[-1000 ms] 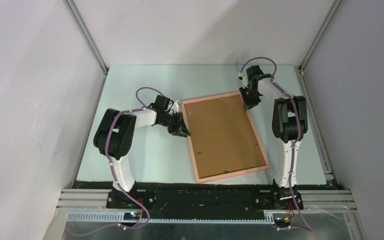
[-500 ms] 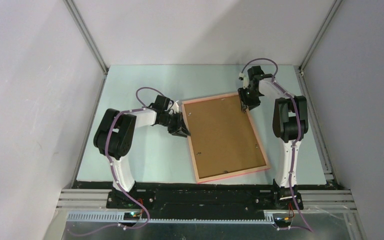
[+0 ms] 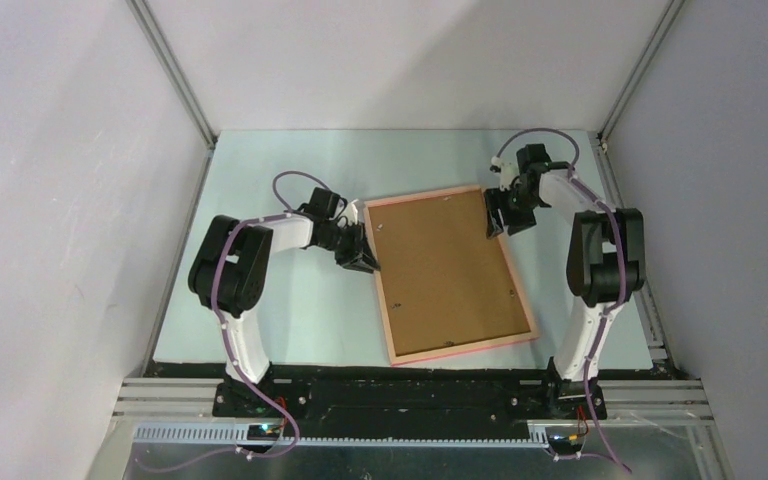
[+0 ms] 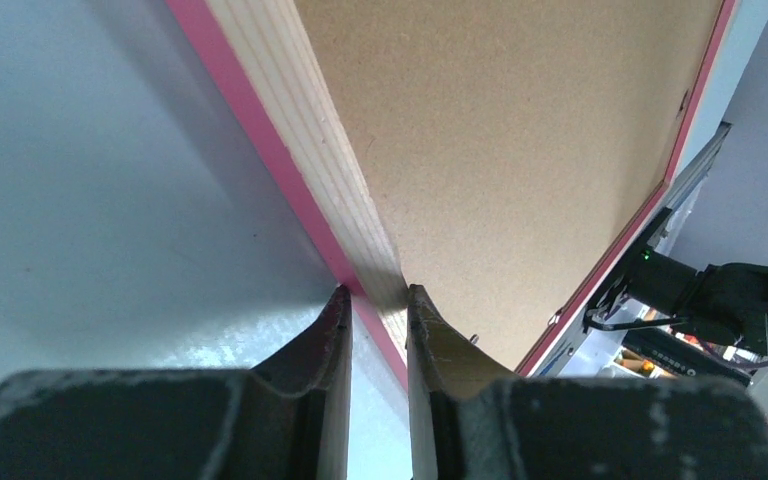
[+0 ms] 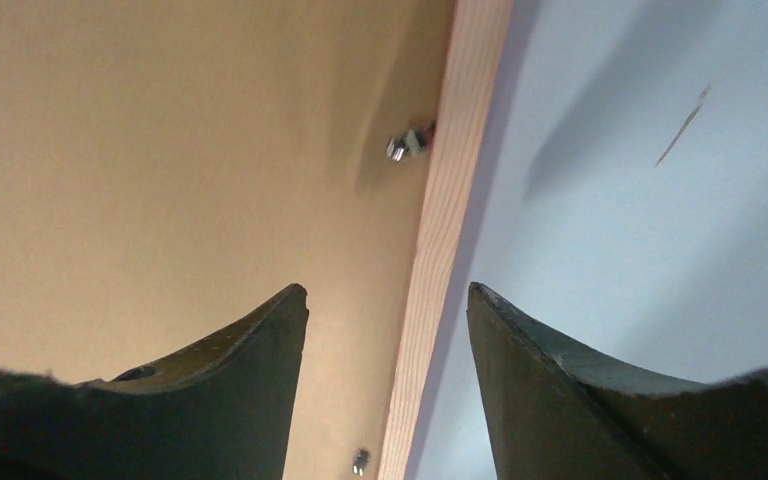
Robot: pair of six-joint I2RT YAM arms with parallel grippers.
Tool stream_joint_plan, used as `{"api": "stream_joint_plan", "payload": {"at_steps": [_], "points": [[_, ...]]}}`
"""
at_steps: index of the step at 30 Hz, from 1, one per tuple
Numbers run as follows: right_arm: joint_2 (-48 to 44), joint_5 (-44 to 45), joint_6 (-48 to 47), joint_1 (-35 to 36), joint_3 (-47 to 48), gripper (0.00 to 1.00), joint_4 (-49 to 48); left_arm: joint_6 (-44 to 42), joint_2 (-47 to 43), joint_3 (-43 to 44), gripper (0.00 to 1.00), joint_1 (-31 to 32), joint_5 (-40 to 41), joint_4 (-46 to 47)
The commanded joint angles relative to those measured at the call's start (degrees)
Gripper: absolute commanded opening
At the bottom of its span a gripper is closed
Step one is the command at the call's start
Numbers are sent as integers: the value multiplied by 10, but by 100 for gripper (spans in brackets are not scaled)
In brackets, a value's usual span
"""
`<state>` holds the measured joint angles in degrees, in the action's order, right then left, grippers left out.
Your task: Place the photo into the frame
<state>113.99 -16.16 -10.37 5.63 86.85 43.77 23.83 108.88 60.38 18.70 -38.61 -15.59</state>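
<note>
Well, we start with the left gripper (image 4: pixel 377 292). Its two black fingers (image 4: pixel 320 340) are pinched tight on the side rail of the frame (image 4: pixel 300 130). One finger is on the pink outside edge. The other is on the inside, by the brown backing board (image 4: pixel 520 150). The rail runs straight away from this gripper, getting farther and farther. On the outer side of the fingers we see the pale table (image 4: pixel 90 200). The frame lies flat on that table with its back facing up, so the brown board fills it.

Next we look at the right gripper (image 5: pixel 387 295). Its jaws are spread wide apart and hold nothing. The wooden rail on the other side of the frame runs through the gap between them. We cannot tell if the fingers touch the wood or hang just over it. Close to this gripper, a little metal clip (image 5: pixel 360 461) sits beside the rail on the board. Farther ahead is a second clip (image 5: pixel 407 146). From above, this gripper is at the far corner of the frame, and the frame sits between the two grippers.
</note>
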Motion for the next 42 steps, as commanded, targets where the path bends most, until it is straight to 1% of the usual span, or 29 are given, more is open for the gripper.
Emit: {"api": "stream_joint_plan", "payload": {"at_steps": [1, 4, 7, 15, 21, 27, 31, 36, 42], "points": [[-81, -26, -56, -3, -65, 66, -6, -55, 17, 25, 0, -15, 53, 2], [-114, -30, -76, -6, -122, 70, -6, -51, 16, 31, 0, -14, 60, 1], [-153, -23, -101, -8, -164, 72, -6, -48, 13, 40, 0, -15, 77, 0], [-219, -5, -129, -14, -266, 75, -5, -26, 16, 62, 0, -19, 106, -2], [-253, -7, -122, -11, -315, 76, -11, -23, 7, 58, 0, -20, 126, -1], [-256, 1, -95, 3, -326, 74, -22, -21, 1, 56, 0, -20, 129, -1], [-251, 25, -75, 25, -326, 73, -31, -20, -1, 54, 0, -19, 128, 0], [-242, 58, -61, 44, -326, 66, -40, -19, -2, 53, 0, -20, 128, 0], [-230, 67, -54, 55, -327, 61, -44, -18, -4, 54, 0, -19, 128, 1]]}}
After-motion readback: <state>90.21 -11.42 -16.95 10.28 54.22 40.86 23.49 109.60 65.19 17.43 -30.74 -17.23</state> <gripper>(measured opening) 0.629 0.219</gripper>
